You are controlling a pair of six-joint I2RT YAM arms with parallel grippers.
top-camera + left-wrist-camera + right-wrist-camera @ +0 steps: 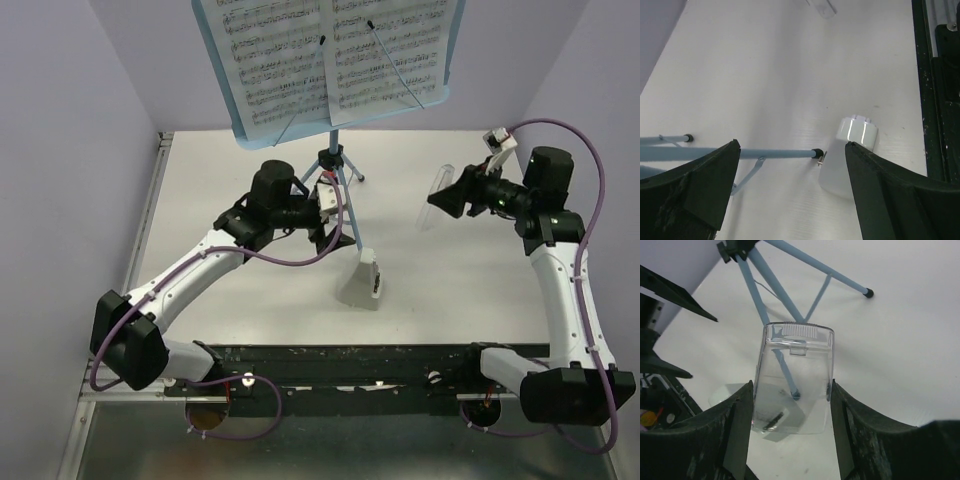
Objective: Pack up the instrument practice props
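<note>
The light-blue music stand (pixel 333 160) stands at the table's back. Its tray (pixel 222 90) carries two white sheet-music pages (pixel 275 60) (pixel 385 45) under thin wire holders (pixel 398 65). My left gripper (pixel 335 225) is open at a front tripod leg. In the left wrist view the leg (pixel 780 153) runs out from behind the left finger into the gap of the open gripper (pixel 792 146), untouched by the right finger. My right gripper (pixel 447 195) is shut on a clear plastic cover (pixel 792 377), held above the table right of the stand. The tripod legs (pixel 772 287) show behind it.
A white tapered box (pixel 362 280) stands on the table just in front of the leg's black foot (pixel 816 151); it also shows in the left wrist view (pixel 847 160). Purple walls enclose the left, back and right. A black rail (pixel 350 355) runs along the near edge.
</note>
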